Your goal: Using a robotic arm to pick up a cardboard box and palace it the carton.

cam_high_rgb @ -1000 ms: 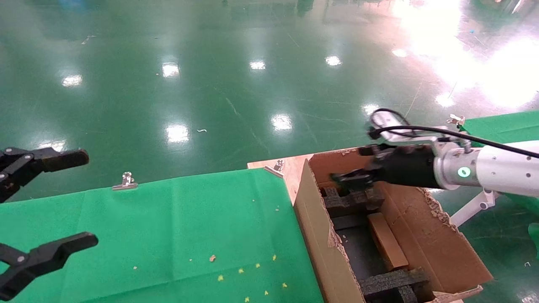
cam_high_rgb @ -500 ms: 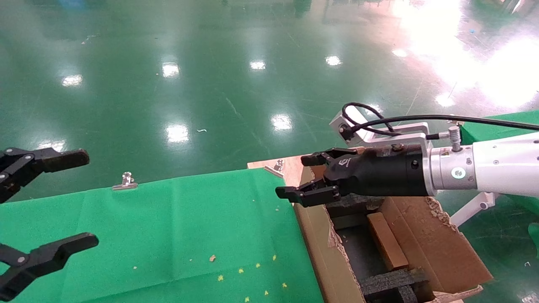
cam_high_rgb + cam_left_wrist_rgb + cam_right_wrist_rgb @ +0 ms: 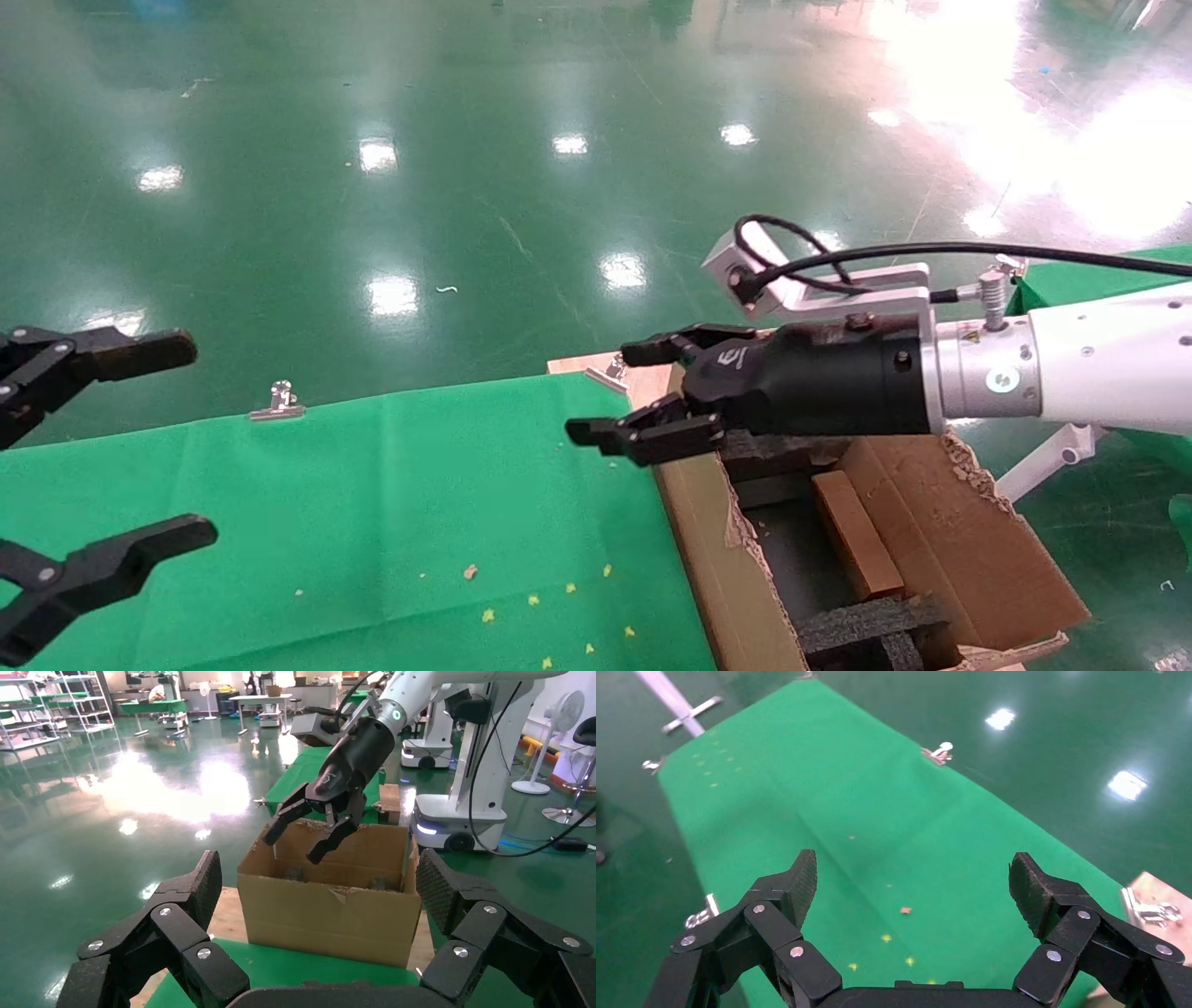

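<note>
The small flat cardboard box (image 3: 855,535) lies inside the large carton (image 3: 710,545), between black foam inserts (image 3: 868,624). My right gripper (image 3: 610,391), on the white arm with the teal ring, is open and empty. It hovers above the carton's left wall, reaching out over the green cloth. In the right wrist view the right gripper (image 3: 916,874) has its jaws wide apart over the cloth. In the left wrist view the carton (image 3: 330,906) stands ahead with the right gripper (image 3: 306,829) above it. My left gripper (image 3: 172,443) is open and empty at the far left.
A green cloth (image 3: 372,503) covers the table left of the carton, with small crumbs (image 3: 533,601) on it. Metal clips (image 3: 279,401) hold its far edge. A wooden board (image 3: 647,373) lies under the carton. Shiny green floor lies beyond.
My right gripper has risen out of the carton's far end and moved left over its left wall, open and empty. The small box stays in the carton. The left arm has not moved.
</note>
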Robot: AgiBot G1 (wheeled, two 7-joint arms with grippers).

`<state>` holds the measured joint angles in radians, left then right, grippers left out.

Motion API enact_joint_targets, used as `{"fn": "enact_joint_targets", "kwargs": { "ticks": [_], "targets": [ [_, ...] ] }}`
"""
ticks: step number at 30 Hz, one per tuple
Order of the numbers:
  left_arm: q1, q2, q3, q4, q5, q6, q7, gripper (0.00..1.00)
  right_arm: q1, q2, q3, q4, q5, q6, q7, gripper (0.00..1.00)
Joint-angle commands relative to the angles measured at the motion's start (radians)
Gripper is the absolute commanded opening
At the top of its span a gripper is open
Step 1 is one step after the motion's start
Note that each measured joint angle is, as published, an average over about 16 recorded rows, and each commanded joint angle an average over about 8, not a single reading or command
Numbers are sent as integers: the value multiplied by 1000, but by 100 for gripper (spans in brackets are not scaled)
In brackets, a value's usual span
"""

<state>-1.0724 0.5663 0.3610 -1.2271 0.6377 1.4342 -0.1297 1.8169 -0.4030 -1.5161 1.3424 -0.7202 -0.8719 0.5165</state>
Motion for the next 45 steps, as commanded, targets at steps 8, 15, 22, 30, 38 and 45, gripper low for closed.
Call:
{"fn": "enact_joint_targets", "kwargs": {
  "ticks": [8,15,22,30,38,45],
  "targets": [
    [0,0,0,0,0,0,0,100,-132,-37,220,-10,-2,-111,-59,100],
    [0,0,0,0,0,0,0,100,-238,-67,396,-19,-3,-200,-105,100],
    [0,0,0,0,0,0,0,100,-343,-96,572,-27,-5,-288,-152,100],
    [0,0,0,0,0,0,0,100,-454,-127,756,-36,-6,-381,-201,96],
    [0,0,0,0,0,0,0,100,-562,-158,936,-44,-8,-472,-249,100],
    [0,0,0,0,0,0,0,100,-656,-184,1093,-51,-9,-551,-291,100]
  ]
}}
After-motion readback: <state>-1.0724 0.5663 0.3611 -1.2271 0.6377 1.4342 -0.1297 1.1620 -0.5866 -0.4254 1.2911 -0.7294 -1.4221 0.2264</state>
